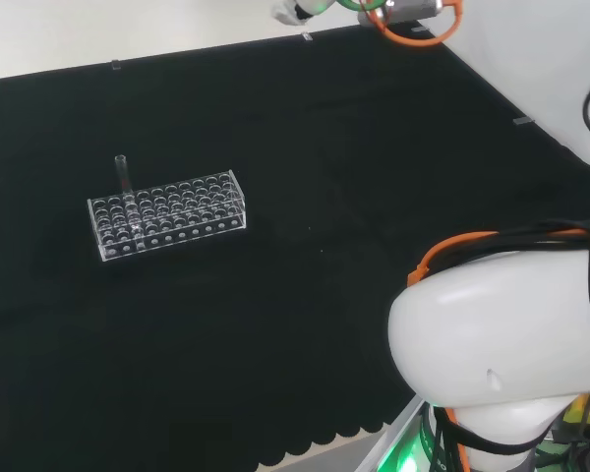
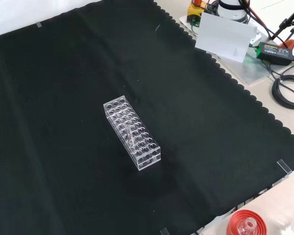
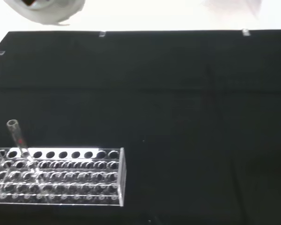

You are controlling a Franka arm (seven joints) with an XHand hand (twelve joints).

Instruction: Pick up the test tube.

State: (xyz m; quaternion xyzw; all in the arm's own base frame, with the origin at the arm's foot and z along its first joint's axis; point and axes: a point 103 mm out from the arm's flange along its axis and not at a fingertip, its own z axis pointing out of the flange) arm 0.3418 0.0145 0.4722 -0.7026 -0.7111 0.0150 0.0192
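A clear test tube [image 1: 123, 177] stands tilted in a hole near one end of a clear plastic rack [image 1: 167, 211] on the black cloth, left of centre in the head view. In the front view the rack [image 2: 132, 132] lies at the middle of the cloth, with the tube [image 2: 129, 136] leaning in its nearer half. In the wrist view the tube [image 3: 18, 140] sticks up from the rack [image 3: 61, 176], and a blurred white part of the hand [image 3: 47, 9] shows well apart from both. The arm's white link [image 1: 501, 334] stands at the head view's lower right.
A red ribbed stand [image 2: 245, 225] holding a glass piece sits off the cloth's near edge in the front view. A white card [image 2: 225, 36], a black box [image 2: 274, 49] and coiled cables [image 2: 289, 90] lie beyond the cloth's scalloped right edge.
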